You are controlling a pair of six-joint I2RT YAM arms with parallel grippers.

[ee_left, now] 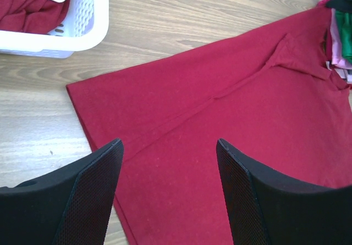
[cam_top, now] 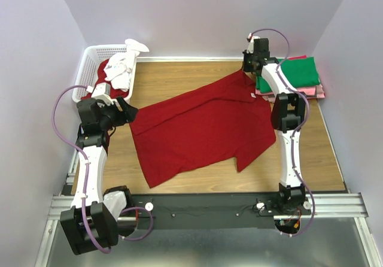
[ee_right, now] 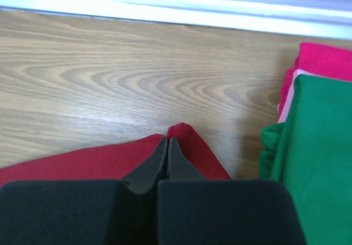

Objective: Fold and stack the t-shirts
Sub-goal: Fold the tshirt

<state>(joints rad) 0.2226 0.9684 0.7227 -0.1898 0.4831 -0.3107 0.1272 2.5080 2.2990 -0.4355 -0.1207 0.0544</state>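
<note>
Mid-fold at the wooden table [cam_top: 179, 75]: a dark red t-shirt [cam_top: 200, 126] lies spread across the centre of the board. It sits at a slant, one short sleeve pointing toward my bases and a long crease running through the body.

My right gripper [ee_right: 166, 143] is at the far side of the table. Its jaws are pressed together on a corner of the dark red t-shirt, and the cloth rises to a small peak at the fingertips. Just to the right of that pinch sits a pile of folded shirts, with a green shirt [ee_right: 319, 146] on top and a pink shirt [ee_right: 324, 58] showing beneath its edges.

My left gripper [ee_left: 168, 146] hangs over the shirt's left edge with the jaws spread wide and nothing between them. The red cloth and a strip of bare wood show through the gap. Its fingertips do not touch the fabric.

In the far left corner stands a white plastic basket [cam_top: 87, 69]. It holds another red shirt [cam_top: 99, 69] and a crumpled white shirt [cam_top: 119, 69], part of which drapes over the rim.
</note>
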